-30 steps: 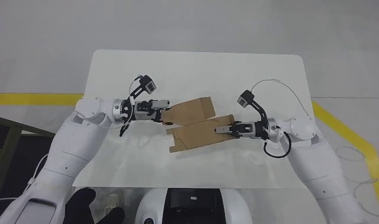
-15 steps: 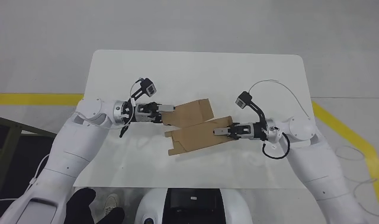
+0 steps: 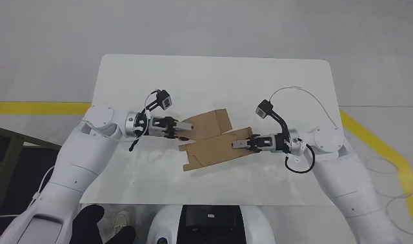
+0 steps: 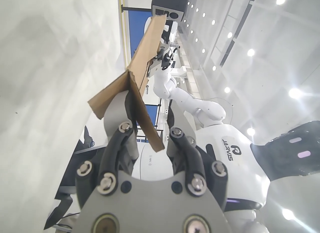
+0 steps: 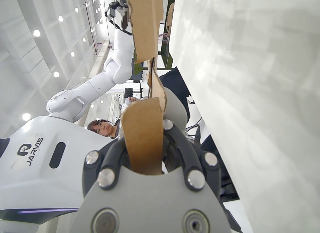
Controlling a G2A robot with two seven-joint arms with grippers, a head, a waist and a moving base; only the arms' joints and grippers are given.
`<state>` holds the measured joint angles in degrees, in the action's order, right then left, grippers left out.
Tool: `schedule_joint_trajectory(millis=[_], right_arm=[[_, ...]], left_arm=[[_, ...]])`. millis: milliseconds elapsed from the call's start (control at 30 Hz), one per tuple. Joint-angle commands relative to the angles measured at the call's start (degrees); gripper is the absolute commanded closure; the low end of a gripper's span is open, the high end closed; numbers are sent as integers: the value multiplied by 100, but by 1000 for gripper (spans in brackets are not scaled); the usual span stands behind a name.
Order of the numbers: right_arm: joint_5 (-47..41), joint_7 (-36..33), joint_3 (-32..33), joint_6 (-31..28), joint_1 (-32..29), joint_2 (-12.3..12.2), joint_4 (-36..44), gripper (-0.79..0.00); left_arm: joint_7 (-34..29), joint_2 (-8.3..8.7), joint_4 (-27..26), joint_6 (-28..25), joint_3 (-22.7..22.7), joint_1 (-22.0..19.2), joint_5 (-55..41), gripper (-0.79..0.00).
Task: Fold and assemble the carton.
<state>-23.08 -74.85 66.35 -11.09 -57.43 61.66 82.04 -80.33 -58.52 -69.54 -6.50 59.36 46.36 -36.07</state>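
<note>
A flat brown carton (image 3: 210,137) is held partly unfolded over the middle of the white table (image 3: 213,76). My left gripper (image 3: 183,128) is at its left end. In the left wrist view the left gripper (image 4: 150,111) is open, a carton (image 4: 142,51) flap passes between its fingers (image 4: 117,113), and one pad lies against the flap. My right gripper (image 3: 240,142) is at the carton's right end. In the right wrist view the right gripper (image 5: 153,111) is shut on a strip of the carton (image 5: 143,18), which hides one finger.
The table's far half is bare white surface. A white cable (image 3: 303,92) loops above the right forearm. Yellow tape (image 3: 39,107) marks the floor on both sides of the table. The front edge lies close below the carton.
My left gripper has shifted slightly right and toward the front edge along the carton's left flap, and the carton's left end sits a little lower. The right gripper has barely moved.
</note>
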Motion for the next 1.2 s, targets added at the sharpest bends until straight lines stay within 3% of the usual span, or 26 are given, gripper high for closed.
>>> schedule_joint_trajectory(millis=[0,167,367,400,433,600,867,1167], right_arm=[[52,13,-2,11,6,-7,15,0],[98,34,-4,23,17,-22,24,0],[125,77,-13,65,22,-36,27,-3],[135,102,-10,75,19,-38,25,-339],[142,120,-8,83,17,-40,23,-785],[162,327,106,98,-34,-67,-50,-785],[366,1007,922,-152,-303,-224,100,-785],[-848,1079,694,-678,-421,-116,348,-785]], left_arm=[[-26,4,-5,43,-5,-9,77,-166],[-75,12,-10,127,-1,0,157,0],[-96,13,-26,144,13,10,192,0],[-91,13,-29,144,19,12,181,0],[-85,13,-36,140,24,11,182,0],[-38,17,-99,77,82,13,187,0],[-249,33,-345,-138,146,49,192,0],[-454,-16,-562,-249,-20,80,70,0]])
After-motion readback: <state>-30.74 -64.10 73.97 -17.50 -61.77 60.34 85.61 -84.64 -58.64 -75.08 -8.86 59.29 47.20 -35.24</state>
